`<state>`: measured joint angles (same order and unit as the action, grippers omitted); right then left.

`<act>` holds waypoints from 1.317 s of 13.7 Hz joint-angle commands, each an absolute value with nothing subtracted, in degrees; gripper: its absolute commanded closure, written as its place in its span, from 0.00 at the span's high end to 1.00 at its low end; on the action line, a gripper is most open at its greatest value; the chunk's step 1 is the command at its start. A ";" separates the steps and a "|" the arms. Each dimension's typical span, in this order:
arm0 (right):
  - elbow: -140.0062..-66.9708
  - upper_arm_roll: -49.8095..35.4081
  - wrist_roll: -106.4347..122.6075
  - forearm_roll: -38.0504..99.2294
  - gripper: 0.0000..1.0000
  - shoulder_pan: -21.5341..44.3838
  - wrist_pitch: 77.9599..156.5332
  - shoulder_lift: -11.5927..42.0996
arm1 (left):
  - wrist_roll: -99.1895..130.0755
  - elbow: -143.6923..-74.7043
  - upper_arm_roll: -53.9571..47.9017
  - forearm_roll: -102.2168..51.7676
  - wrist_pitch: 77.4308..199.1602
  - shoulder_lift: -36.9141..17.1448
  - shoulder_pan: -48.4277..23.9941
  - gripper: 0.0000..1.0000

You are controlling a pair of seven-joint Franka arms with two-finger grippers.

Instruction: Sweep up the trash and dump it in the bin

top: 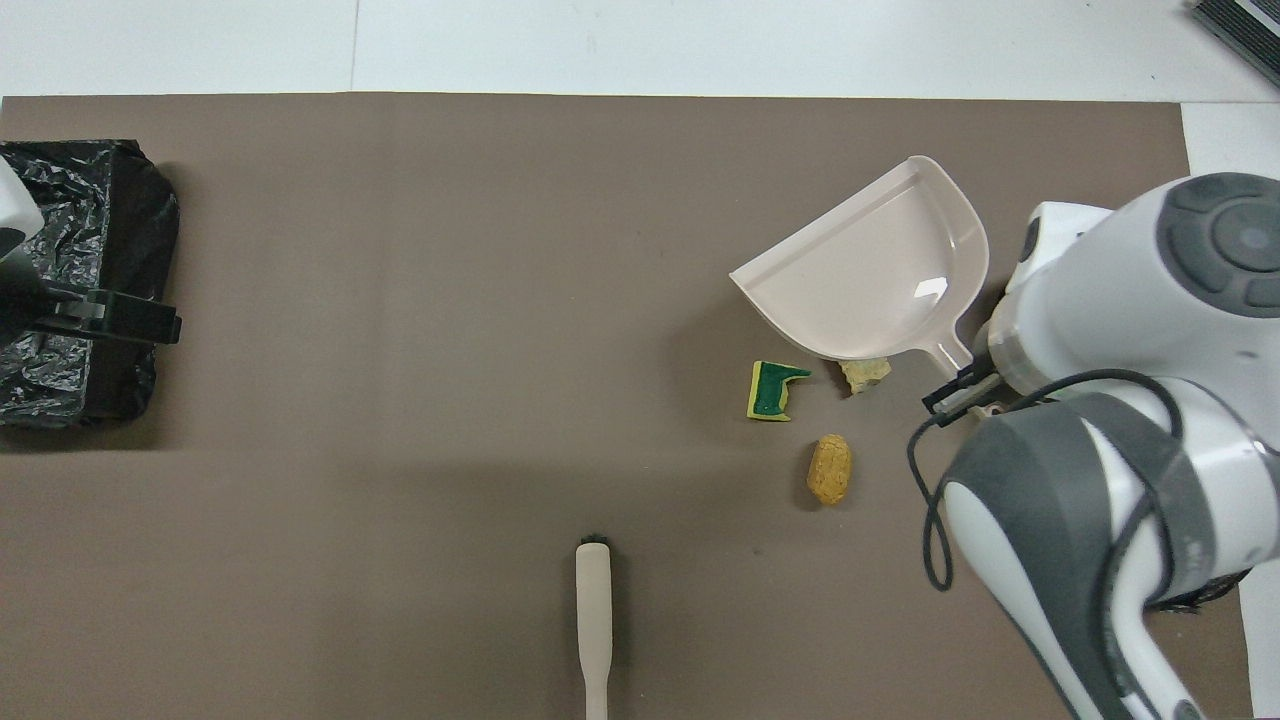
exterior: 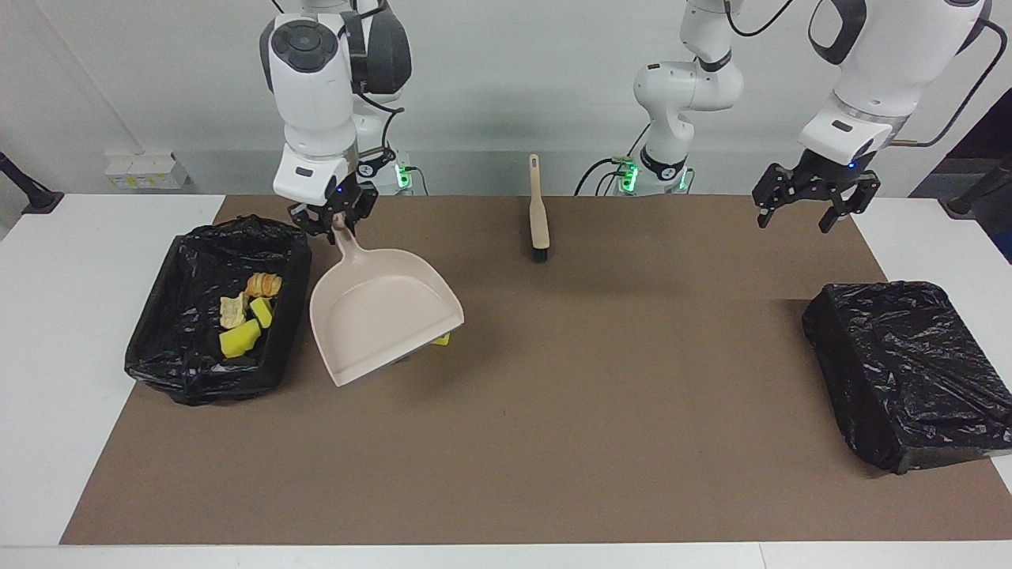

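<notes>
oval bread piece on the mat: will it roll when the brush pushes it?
Probably. The bread piece is rounded and oval, so a push across its long side may roll it. It looks small and light, so it may skitter ahead of the brush. The flat mat offers nothing to stop it.

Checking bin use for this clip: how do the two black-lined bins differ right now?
The bin at the right arm's end sits open side up and holds four scraps; the bin at the left arm's end shows only black plastic, no scraps visible. The first lies beside the dustpan held by the right gripper; the open left gripper hangs near the second. Both rest on the brown mat.
</notes>
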<state>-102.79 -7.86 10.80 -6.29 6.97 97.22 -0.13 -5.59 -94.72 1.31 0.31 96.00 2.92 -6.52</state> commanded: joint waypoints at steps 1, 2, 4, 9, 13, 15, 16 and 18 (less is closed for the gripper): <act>-99.85 -7.47 -1.71 -2.73 0.00 10.79 99.66 3.94 | -6.33 -93.60 0.62 0.97 94.57 2.81 -6.06 1.00; -98.63 -7.47 -5.41 -2.38 0.00 12.81 99.67 6.04 | -6.24 -93.60 0.62 0.97 94.57 2.81 -6.33 1.00; -96.77 -7.56 -13.15 -1.15 0.00 15.28 101.50 9.04 | -6.24 -93.60 0.62 0.97 94.57 2.81 -6.33 1.00; -96.51 -7.56 -22.74 4.83 0.00 20.12 104.68 12.29 | -6.33 -93.69 0.62 0.88 94.57 2.90 -6.24 1.00; -92.04 -7.47 -30.12 4.49 0.00 25.38 107.48 18.96 | -6.24 -93.69 0.62 0.97 94.57 2.90 -6.42 1.00; -89.05 -7.47 -34.17 3.96 0.00 28.37 108.62 23.36 | -6.24 -93.87 0.62 0.88 94.57 2.90 -6.42 1.00; -89.03 -7.47 -35.32 3.96 0.00 29.69 109.85 24.42 | -6.24 -93.95 0.62 0.88 94.66 3.16 -6.42 1.00; -89.30 -7.47 -38.74 4.04 0.00 32.06 112.05 25.83 | -6.15 -94.13 0.62 0.88 94.75 3.25 -6.42 1.00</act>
